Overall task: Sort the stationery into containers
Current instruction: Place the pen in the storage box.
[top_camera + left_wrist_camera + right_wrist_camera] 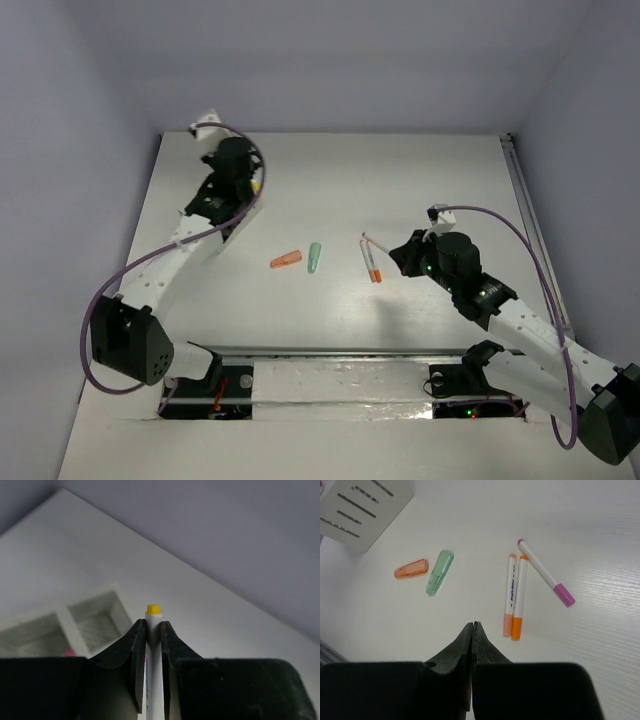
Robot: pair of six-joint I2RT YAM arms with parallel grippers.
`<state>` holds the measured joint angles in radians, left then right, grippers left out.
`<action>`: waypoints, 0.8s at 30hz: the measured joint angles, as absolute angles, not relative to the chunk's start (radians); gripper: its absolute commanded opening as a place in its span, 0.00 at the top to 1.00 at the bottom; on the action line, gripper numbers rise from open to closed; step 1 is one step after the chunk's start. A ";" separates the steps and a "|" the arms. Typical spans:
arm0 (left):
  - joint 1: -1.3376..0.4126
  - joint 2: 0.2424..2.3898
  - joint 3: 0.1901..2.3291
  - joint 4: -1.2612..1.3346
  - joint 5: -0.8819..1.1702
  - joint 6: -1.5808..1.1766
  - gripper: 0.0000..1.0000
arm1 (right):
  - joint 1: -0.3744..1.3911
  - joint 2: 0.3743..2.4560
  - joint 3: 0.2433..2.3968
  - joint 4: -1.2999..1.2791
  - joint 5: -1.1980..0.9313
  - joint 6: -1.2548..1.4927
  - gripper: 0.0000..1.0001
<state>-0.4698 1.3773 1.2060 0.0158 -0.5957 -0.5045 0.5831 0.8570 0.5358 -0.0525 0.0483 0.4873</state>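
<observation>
My left gripper [153, 630] is shut on a white pen with a yellow cap [153, 609], held above the table beside the white two-compartment box [64, 616]. Something magenta [70, 653] peeks from the box's near compartment. In the top view the left gripper [250, 184] is at the far left and hides the box. My right gripper [473, 625] is shut and empty, hovering near three pens: peach-capped [510, 592], orange-capped [519, 597] and magenta-capped [545, 572]. An orange stub [411, 568] and a mint-green stub [439, 572] lie to the left. The right gripper [393, 250] sits just right of the pens [371, 259].
The box's slotted wall [360, 510] shows at the top left of the right wrist view. In the top view the stubs, orange [286, 260] and mint-green [314, 257], lie mid-table between the arms. A rail [530, 220] runs along the table's right edge.
</observation>
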 measured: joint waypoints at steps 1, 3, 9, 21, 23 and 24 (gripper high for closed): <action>-0.400 1.361 1.206 0.018 -0.600 -0.492 1.00 | 0.583 0.857 0.536 -0.053 0.049 0.487 1.00; -0.294 1.349 1.206 0.026 -0.609 -0.464 1.00 | 0.583 0.857 0.536 -0.052 0.048 0.488 1.00; -0.147 1.353 1.182 0.092 -0.670 -0.339 1.00 | 0.583 0.857 0.535 -0.052 0.051 0.493 1.00; -0.091 1.433 1.044 0.297 -0.757 -0.177 1.00 | 0.583 0.868 0.535 -0.052 0.060 0.494 1.00; -0.091 1.445 1.019 0.321 -0.757 -0.165 1.00 | 0.583 0.877 0.535 -0.047 0.060 0.494 1.00; -0.091 1.447 1.005 0.330 -0.758 -0.160 1.00 | 0.583 0.879 0.535 -0.044 0.060 0.494 1.00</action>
